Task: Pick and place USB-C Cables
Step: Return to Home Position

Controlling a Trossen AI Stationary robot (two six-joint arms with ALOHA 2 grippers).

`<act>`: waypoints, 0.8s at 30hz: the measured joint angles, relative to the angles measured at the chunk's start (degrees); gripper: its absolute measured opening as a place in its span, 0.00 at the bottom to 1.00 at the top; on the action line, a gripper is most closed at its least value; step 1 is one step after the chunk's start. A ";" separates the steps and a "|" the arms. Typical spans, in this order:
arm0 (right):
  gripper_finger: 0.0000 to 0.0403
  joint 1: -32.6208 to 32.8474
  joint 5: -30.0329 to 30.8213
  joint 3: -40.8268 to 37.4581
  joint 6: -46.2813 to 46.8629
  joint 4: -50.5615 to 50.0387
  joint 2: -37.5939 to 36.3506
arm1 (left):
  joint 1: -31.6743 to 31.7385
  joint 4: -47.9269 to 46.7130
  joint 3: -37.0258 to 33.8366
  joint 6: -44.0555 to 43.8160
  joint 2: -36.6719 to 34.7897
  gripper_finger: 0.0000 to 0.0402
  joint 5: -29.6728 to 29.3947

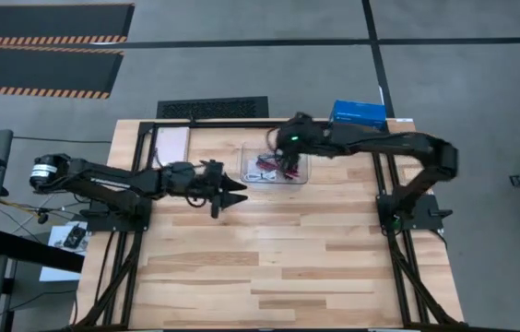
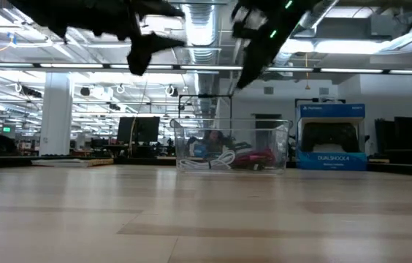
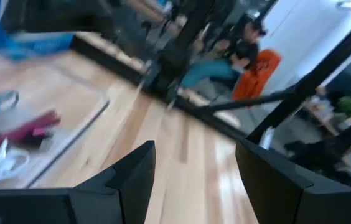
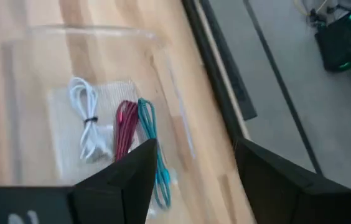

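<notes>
So, tabletop point(image 1: 278, 267): pale wood planks, matte, with a wide bare stretch along the near edge and black frame rails down both sides.
Left gripper point(image 3: 194, 146): dark angular fingers spread wide with nothing between them; it hangs above the wood just left of the bin, clear of its wall.
Bin point(image 2: 283, 142): clear hard plastic, rectangular, open-topped, set towards the far edge.
USB-C Cables: thin coiled bundles lying inside the bin; white cable point(image 4: 87, 124), dark red cable point(image 4: 124, 127) and teal cable point(image 4: 149, 134) side by side; a black one I cannot make out.
Right gripper point(image 4: 195, 144): fingers apart, empty, poised over the bin's right half.
Blue box point(image 1: 359, 112): glossy carton at the far edge, right of the bin, apart from it.
</notes>
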 joint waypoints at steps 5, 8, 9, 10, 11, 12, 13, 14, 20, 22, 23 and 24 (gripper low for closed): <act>0.60 1.36 -0.52 0.00 0.29 -7.35 -13.63 | 1.96 -5.05 0.02 1.82 -11.74 0.52 -0.81; 0.60 2.18 -1.54 0.00 2.76 -9.34 -21.68 | 2.93 -10.47 0.07 5.33 -20.00 0.52 -3.34; 0.60 2.42 -1.53 0.00 3.86 -9.86 -24.21 | 3.16 -12.90 0.07 6.95 -22.66 0.52 -4.55; 0.60 2.76 -1.57 0.00 5.11 -10.31 -26.72 | 3.32 -15.33 0.07 8.20 -25.26 0.52 -5.95; 0.60 3.05 -1.78 0.00 6.34 -11.02 -29.20 | 3.40 -17.73 0.07 8.99 -27.71 0.52 -7.57; 0.60 3.40 -2.10 0.00 7.54 -11.70 -31.51 | 3.47 -20.26 0.07 9.62 -30.10 0.52 -9.17; 0.60 3.73 -2.61 0.00 8.63 -12.17 -33.76 | 3.49 -22.23 0.07 10.26 -32.30 0.52 -10.61; 0.60 4.23 -2.83 0.00 9.65 -12.75 -35.98 | 3.52 -23.96 0.08 10.89 -34.57 0.52 -11.73; 0.60 9.04 -2.93 -0.54 16.77 -16.25 -46.38 | 3.48 -33.20 0.09 11.65 -44.24 0.52 -14.86; 0.60 10.97 -2.85 -2.47 19.38 -16.41 -49.41 | 3.48 -35.60 0.09 11.63 -46.35 0.52 -16.12; 0.60 11.96 -2.75 -3.81 20.77 -16.43 -51.12 | 3.48 -36.55 0.07 11.54 -47.21 0.52 -16.65; 0.60 12.97 -2.62 -5.35 22.11 -16.30 -52.95 | 3.48 -37.45 0.07 11.31 -47.94 0.52 -17.03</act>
